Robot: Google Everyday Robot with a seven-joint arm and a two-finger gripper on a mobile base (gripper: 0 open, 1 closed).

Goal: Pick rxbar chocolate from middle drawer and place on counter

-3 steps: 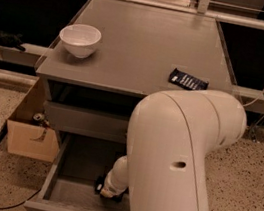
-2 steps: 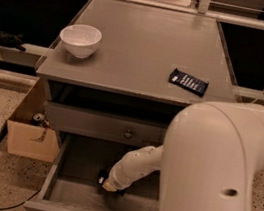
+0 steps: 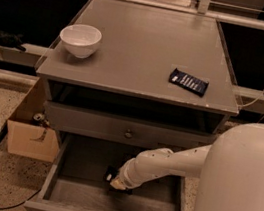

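Pickup stage: claw (image 3: 117,182) is being held at the drawer (image 3: 80,197)'s chocolate bar (image 3: 110,174), can't tell its grip; 12 o'clock desk (image 3: 148,39) next.

Your gripper (image 3: 116,183) sits low in the middle drawer (image 3: 53,176), mostly hidden behind the arm (image 3: 162,166); the dark shape (image 3: 109,173) beside it is too dim to identify.

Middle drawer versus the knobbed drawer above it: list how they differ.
The middle drawer is pulled open, grey bottom exposed; the knobbed drawer is shut, only its front showing. The gripper sits inside the middle drawer, by a small dark object; nothing reaches into the knobbed drawer. Both are grey and wide.
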